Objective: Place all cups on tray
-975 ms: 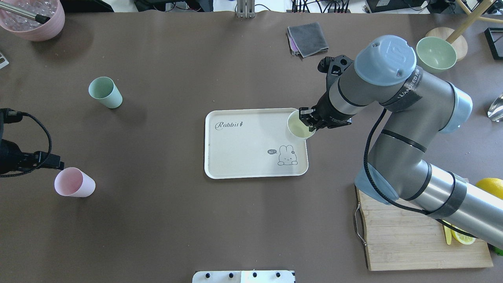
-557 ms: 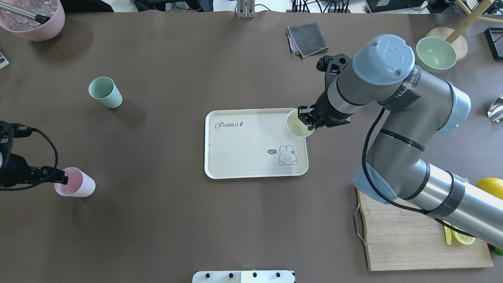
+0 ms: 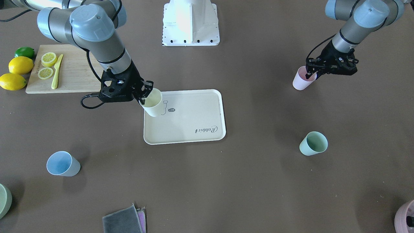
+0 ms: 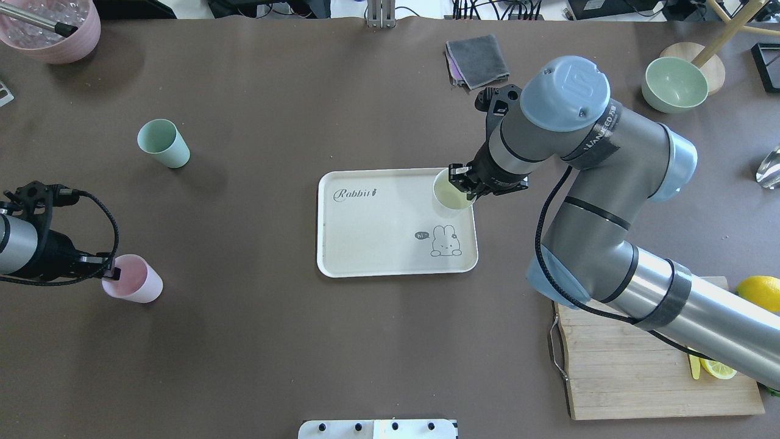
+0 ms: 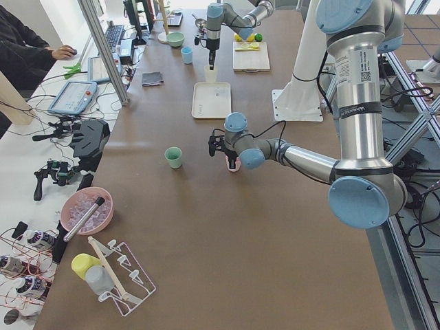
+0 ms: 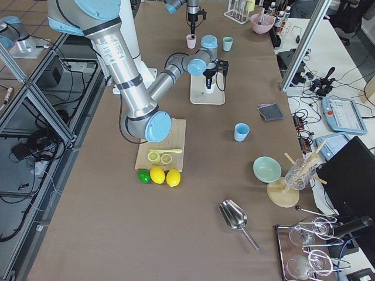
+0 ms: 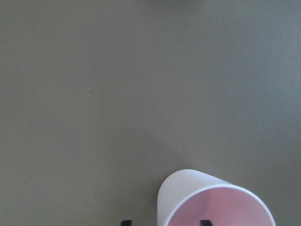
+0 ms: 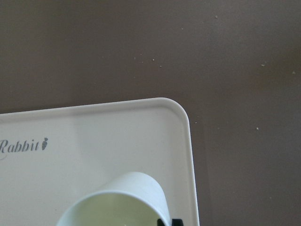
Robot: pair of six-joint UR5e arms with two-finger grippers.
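Observation:
My right gripper (image 4: 466, 186) is shut on the rim of the pale yellow cup (image 4: 451, 197) and holds it over the far right corner of the cream Rabbit tray (image 4: 378, 244). The right wrist view shows the cup (image 8: 117, 197) over the tray (image 8: 117, 136). My left gripper (image 4: 113, 272) grips the rim of the pink cup (image 4: 137, 281) at the near left, one finger inside and one outside, as the left wrist view (image 7: 188, 197) shows. The mint green cup (image 4: 163, 143) stands alone at the far left. The blue cup (image 3: 63, 163) stands far right, hidden overhead by my right arm.
A wooden cutting board (image 4: 634, 366) with lemon slices lies at the near right, whole lemons (image 3: 19, 66) beside it. A grey cloth (image 4: 477, 60) and a sage-green bowl (image 4: 673, 83) sit at the far right. A mauve pot (image 4: 52, 27) is at the far left corner.
My right arm moved left, carrying the yellow cup further over the tray. My left gripper reached the pink cup's rim, and the cup shifted right with it.

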